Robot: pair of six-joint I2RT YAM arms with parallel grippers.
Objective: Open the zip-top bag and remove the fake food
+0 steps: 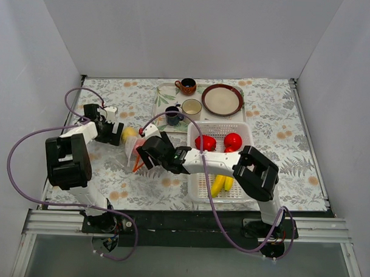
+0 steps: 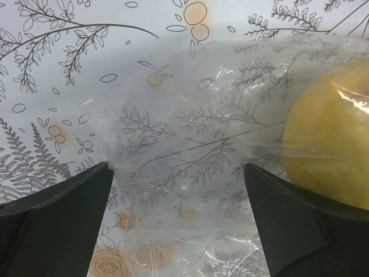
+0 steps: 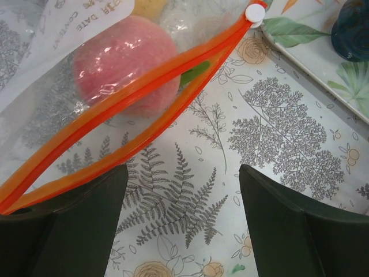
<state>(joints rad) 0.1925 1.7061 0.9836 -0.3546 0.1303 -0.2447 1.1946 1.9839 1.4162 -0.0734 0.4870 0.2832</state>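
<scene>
The zip-top bag [image 1: 135, 150] lies on the floral cloth left of the white basket, its red-orange zip strip [image 3: 132, 115] parted into an open loop with a white slider [image 3: 254, 12] at one end. A pink peach [image 3: 121, 63] lies inside near the mouth. A yellow lemon [image 2: 334, 138] sits in the bag's far end and also shows in the top view [image 1: 129, 133]. My left gripper [image 2: 177, 173] is open, with its jaws either side of the clear bag film [image 2: 190, 144]; in the top view it [image 1: 118, 132] is at the lemon end. My right gripper [image 3: 183, 173] is open over the cloth just below the mouth, and in the top view it [image 1: 142, 156] is at the zip end.
The white slotted basket [image 1: 195, 190] to the right holds two red fruits [image 1: 205, 142] and yellow bananas [image 1: 222, 183]. Behind it a tray [image 1: 162, 98] carries a dark cup [image 1: 172, 115], a cream cup [image 1: 191, 107] and a brown cup [image 1: 187, 85], with a brown-rimmed plate [image 1: 222, 98] beside them.
</scene>
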